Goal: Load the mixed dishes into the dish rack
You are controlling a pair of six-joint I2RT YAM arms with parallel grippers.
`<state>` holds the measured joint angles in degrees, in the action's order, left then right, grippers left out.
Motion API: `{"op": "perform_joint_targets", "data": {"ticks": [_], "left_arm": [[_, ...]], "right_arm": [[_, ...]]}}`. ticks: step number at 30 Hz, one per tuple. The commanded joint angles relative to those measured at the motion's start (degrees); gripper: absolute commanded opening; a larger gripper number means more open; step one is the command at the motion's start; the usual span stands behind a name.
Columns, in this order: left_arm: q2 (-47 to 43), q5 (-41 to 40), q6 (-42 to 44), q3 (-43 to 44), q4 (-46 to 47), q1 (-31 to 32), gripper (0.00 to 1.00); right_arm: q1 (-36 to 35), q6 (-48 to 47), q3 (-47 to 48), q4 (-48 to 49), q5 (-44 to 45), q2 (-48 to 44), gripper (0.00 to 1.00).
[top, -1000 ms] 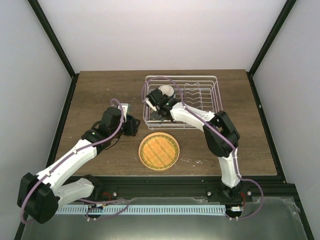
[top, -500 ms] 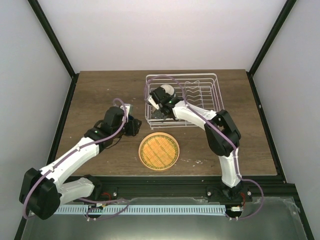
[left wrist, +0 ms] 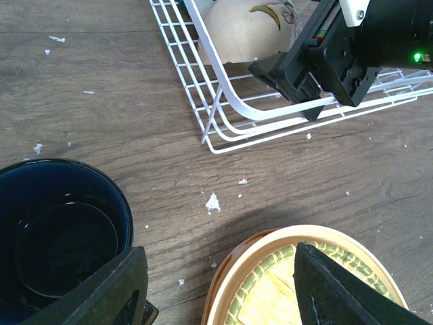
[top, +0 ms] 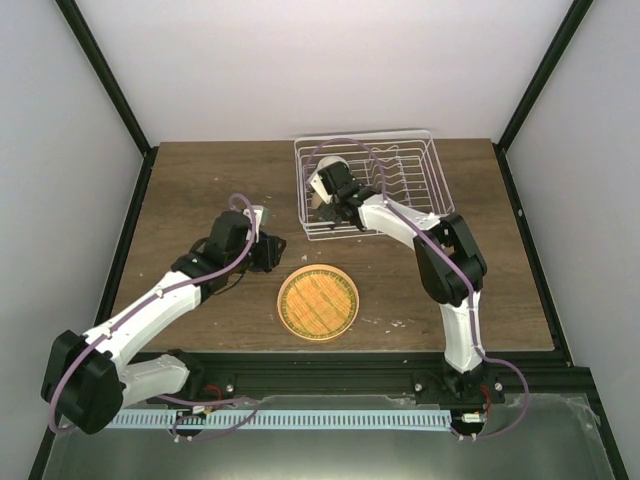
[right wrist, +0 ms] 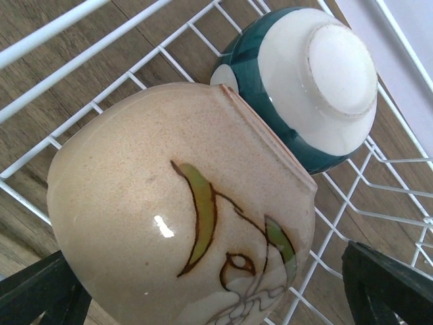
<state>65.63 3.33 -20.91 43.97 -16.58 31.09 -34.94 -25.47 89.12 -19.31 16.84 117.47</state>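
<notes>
The white wire dish rack [top: 400, 180] stands at the back middle of the table. Inside its near-left corner lies an upturned cream bowl [right wrist: 176, 210] painted with green leaves, and an upturned teal-and-white bowl [right wrist: 311, 81] rests right behind it. My right gripper [top: 328, 200] [right wrist: 213, 291] is open, its fingers wide on either side of the cream bowl. The orange woven-pattern plate [top: 317, 301] [left wrist: 304, 277] lies flat in front of the rack. My left gripper [top: 266, 252] [left wrist: 223, 298] is open and empty, hovering behind and left of the plate. The dark blue cup [left wrist: 57, 237] stands upright beside its left finger.
The rack's near-left corner [left wrist: 216, 139] rests on the wood, close to the cup and plate. Upright prongs [top: 395, 185] fill the rack's right part. Small white crumbs [left wrist: 212, 202] dot the table. Black frame posts stand at the back corners.
The right gripper has pushed farther back, and the rack has shifted away from the plate with it. The left gripper has barely moved.
</notes>
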Motion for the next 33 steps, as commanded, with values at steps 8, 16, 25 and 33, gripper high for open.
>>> {"op": "perform_joint_targets", "data": {"ticks": [8,16,25,33], "left_arm": [[0.6,0.8,0.2,1.3,1.3,-0.3,0.61],[0.5,0.8,0.1,0.9,1.5,-0.3,0.61],[0.6,1.0,-0.1,0.8,1.8,-0.3,0.62],[0.5,0.9,-0.2,0.7,1.8,-0.3,0.62]], "right_arm": [[0.3,-0.2,-2.3,6.1,2.4,2.0,0.99],[0.3,-1.3,-3.0,7.0,3.6,1.2,0.92],[0.3,-1.3,-2.7,10.4,6.7,0.5,0.93],[0.3,-1.6,-6.2,17.3,10.9,-0.8,0.95]]}}
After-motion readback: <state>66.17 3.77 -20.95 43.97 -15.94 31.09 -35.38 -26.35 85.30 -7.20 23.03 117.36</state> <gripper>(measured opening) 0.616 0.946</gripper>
